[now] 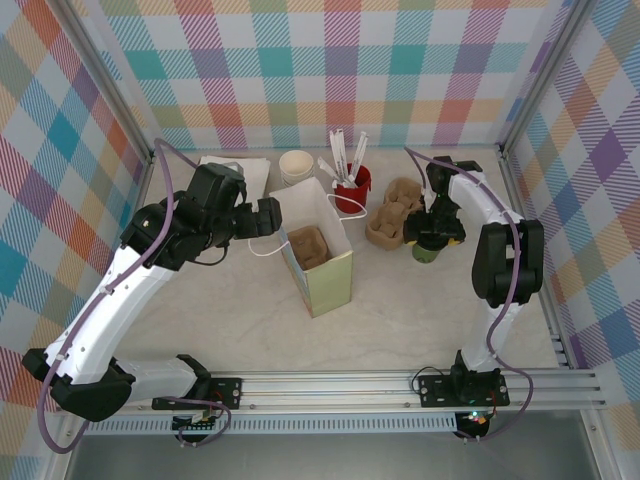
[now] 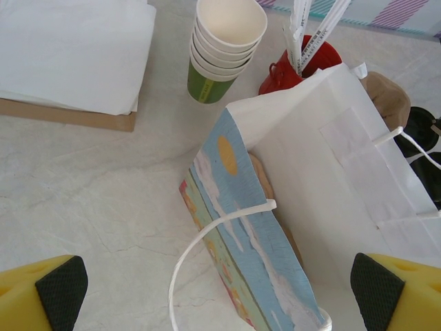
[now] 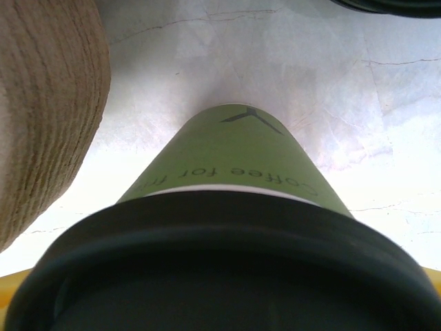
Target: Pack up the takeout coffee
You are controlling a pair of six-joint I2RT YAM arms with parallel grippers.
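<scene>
One takeout coffee (image 3: 227, 165) stands directly under the right end effector (image 1: 436, 233), its grip unclear. The left end effector (image 2: 219, 289) is spread wide.

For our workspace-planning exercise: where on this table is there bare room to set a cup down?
Bare table between the paper bag, the right arm and the near rail. Crowded behind: stacked cups, red cup of sticks, pulp carriers, takeout coffee.

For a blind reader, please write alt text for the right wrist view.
Close view down an olive-green paper coffee cup with a black lid, standing on a pale marbled table. A brown moulded-pulp carrier sits at the left edge.
</scene>
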